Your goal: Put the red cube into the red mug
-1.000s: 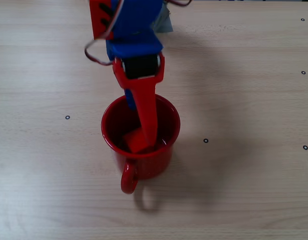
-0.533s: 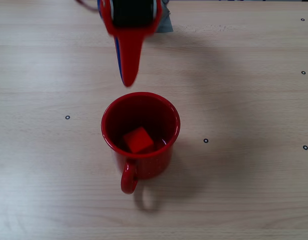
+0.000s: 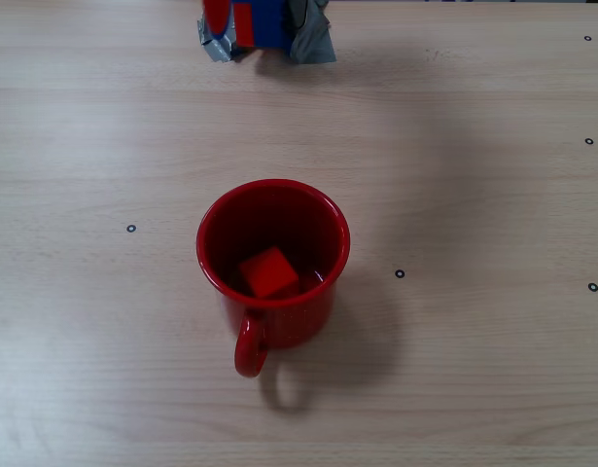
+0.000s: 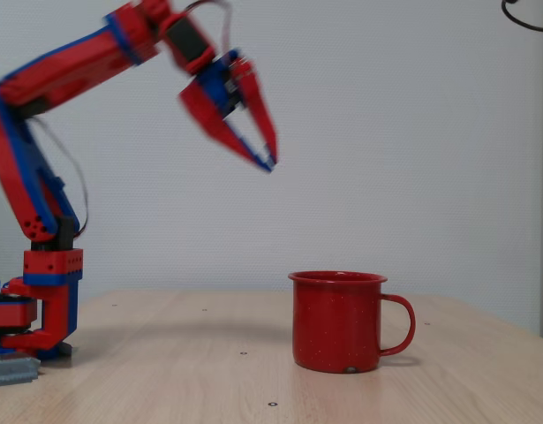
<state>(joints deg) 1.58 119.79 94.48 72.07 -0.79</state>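
Pincer (image 4: 269, 162) high, left of red mug (image 4: 337, 321)

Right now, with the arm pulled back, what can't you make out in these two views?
- The cube: visible only from above; in the side view the mug wall hides it.
- Gripper: motion-blurred in the side view, tips look together, but open or shut is unclear.
- Arm: the overhead view's top edge cuts it off, leaving only the base.

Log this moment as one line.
small red cube: inside glossy red mug | pincer: empty, raised up-left of mug in side view | mug: upright on wooden table
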